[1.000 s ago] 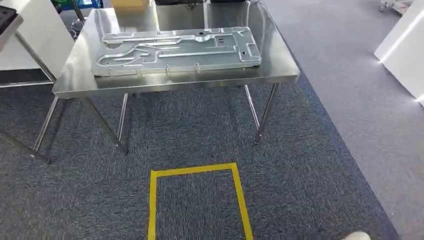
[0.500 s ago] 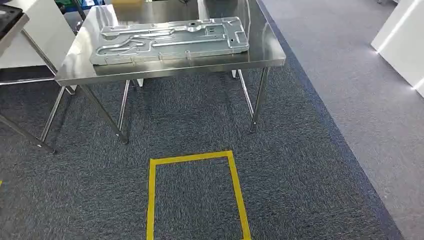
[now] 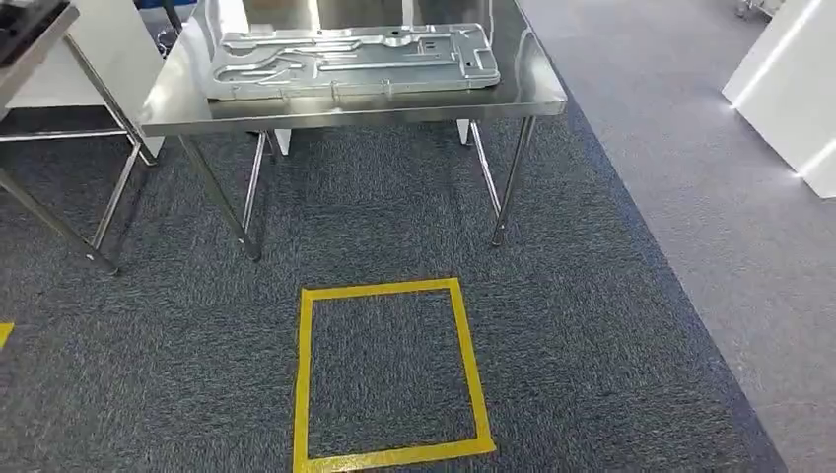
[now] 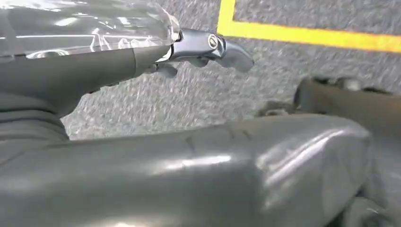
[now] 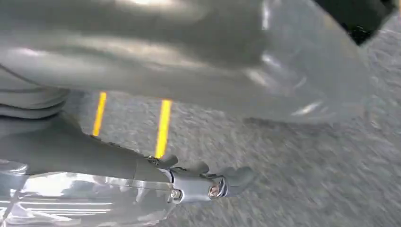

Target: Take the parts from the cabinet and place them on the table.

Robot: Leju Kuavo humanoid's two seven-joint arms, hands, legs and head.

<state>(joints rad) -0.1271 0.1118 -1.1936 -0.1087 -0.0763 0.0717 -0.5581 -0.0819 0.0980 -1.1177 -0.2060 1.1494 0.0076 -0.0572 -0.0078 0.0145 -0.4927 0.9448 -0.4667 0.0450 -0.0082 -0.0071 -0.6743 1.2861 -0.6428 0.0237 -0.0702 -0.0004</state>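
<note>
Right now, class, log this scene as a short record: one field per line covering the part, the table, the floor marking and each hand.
part: flat stamped metal panel lying on the table
table: steel top on thin legs
floor marking: yellow tape rectangle on dark carpet, nearer than the table
left hand: hangs over the carpet, holding nothing
right hand: hangs over the carpet, holding nothing

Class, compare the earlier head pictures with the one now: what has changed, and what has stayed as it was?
The camera moved, not the things: the table now sits higher in the head view, and the whole yellow square on the carpet shows. The part lies on the table as before. Nothing was taken hold of or let go.
</note>
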